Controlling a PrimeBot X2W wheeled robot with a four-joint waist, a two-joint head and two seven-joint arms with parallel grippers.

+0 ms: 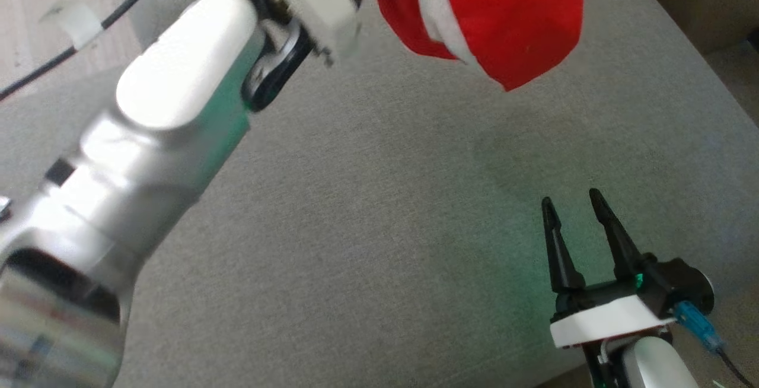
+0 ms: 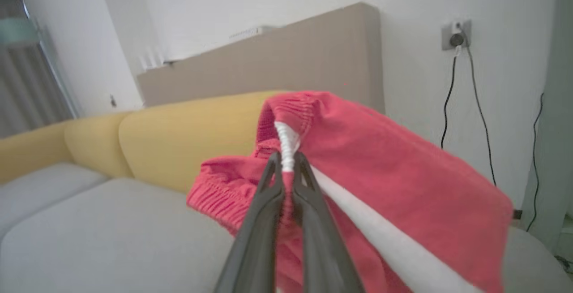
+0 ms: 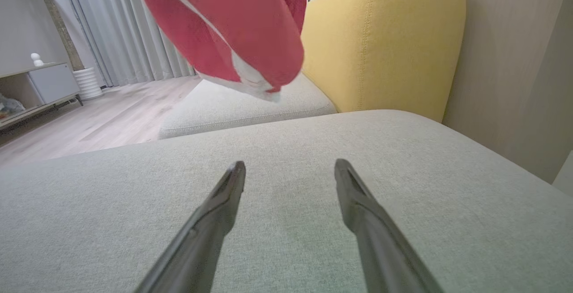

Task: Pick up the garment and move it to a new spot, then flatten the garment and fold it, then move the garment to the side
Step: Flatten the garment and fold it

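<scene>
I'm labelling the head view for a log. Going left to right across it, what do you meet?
left arm → garment → right tool, open over the grey cushion

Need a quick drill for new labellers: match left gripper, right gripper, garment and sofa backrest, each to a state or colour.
Column one:
1. left gripper
2. right gripper
3. garment
4. sofa backrest

Column two:
A. yellow
B. open, over the grey seat cushion
C. shut on the garment
D. red with a white stripe, hanging in the air

Pairs: 1-C, 2-B, 3-D, 4-A.
</scene>
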